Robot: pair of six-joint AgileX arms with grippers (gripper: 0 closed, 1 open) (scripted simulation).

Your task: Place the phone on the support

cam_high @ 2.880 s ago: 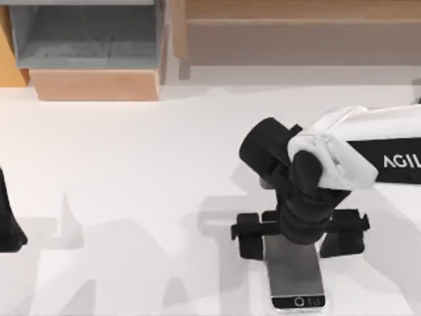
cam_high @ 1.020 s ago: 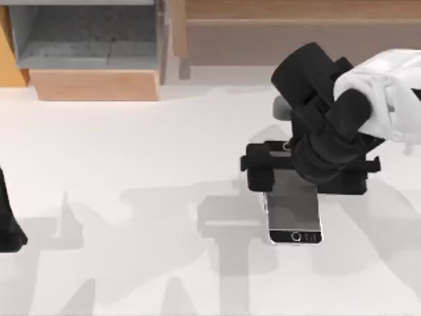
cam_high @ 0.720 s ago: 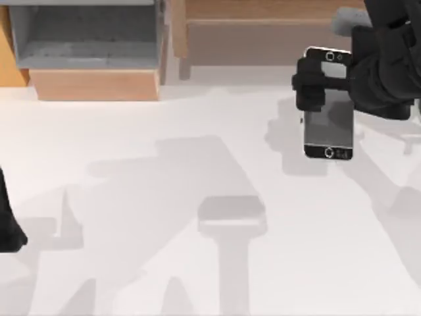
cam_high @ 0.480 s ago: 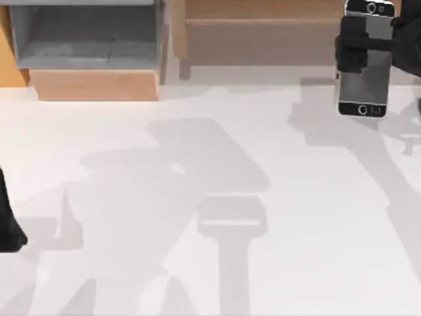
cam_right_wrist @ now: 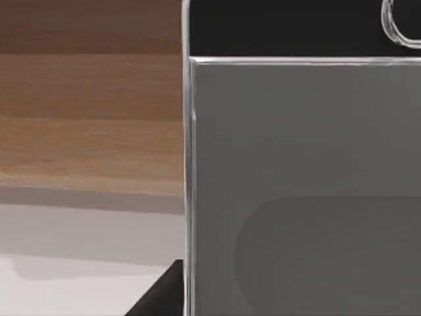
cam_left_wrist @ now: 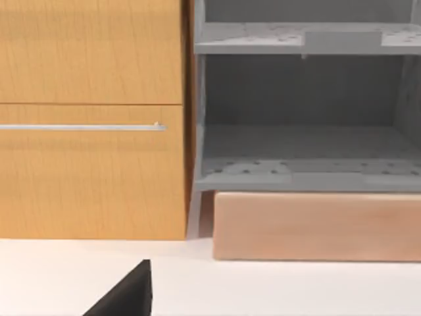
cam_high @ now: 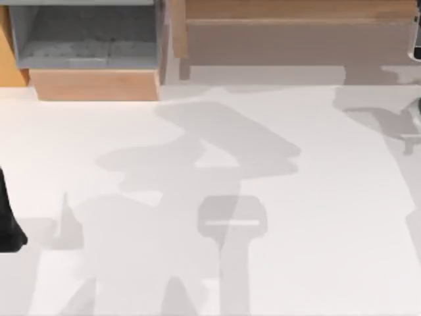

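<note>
Nearest, in the lower middle of the top view, a pale grey shape with a thin slot line across it sits on the white table (cam_high: 131, 158). It is only a shadow; I take the dark thing at the right edge, mostly out of view, for the support (cam_high: 231, 220). At the left edge, low in the same view, the dark left arm (cam_high: 8, 227) is parked well apart from the support. The left gripper (cam_left_wrist: 131, 293) shows as a dark tip at the bottom of its wrist view, and I cannot tell whether it is open or closed.

The phone (cam_right_wrist: 296, 164) is off the table, up at the right edge of the top view near the top, where a sliver of its rim shows. The right wrist view has it close up: grey screen, black band along the top of the frame, round button (cam_right_wrist: 402, 23) in the upper right corner. The right gripper (cam_right_wrist: 302, 309) holds it. One dark finger (cam_right_wrist: 161, 296) lies against the silver rim at the bottom, so the jaws appear clamped across the phone's width. Lifting it that high would clear the table for a move to the support, which seems to be near it.

Farthest are the grey open shelf (cam_high: 85, 36) and wooden block (cam_high: 95, 84) at upper left, a wooden cabinet (cam_left_wrist: 92, 118), and a wooden board (cam_high: 296, 26) along the top.
</note>
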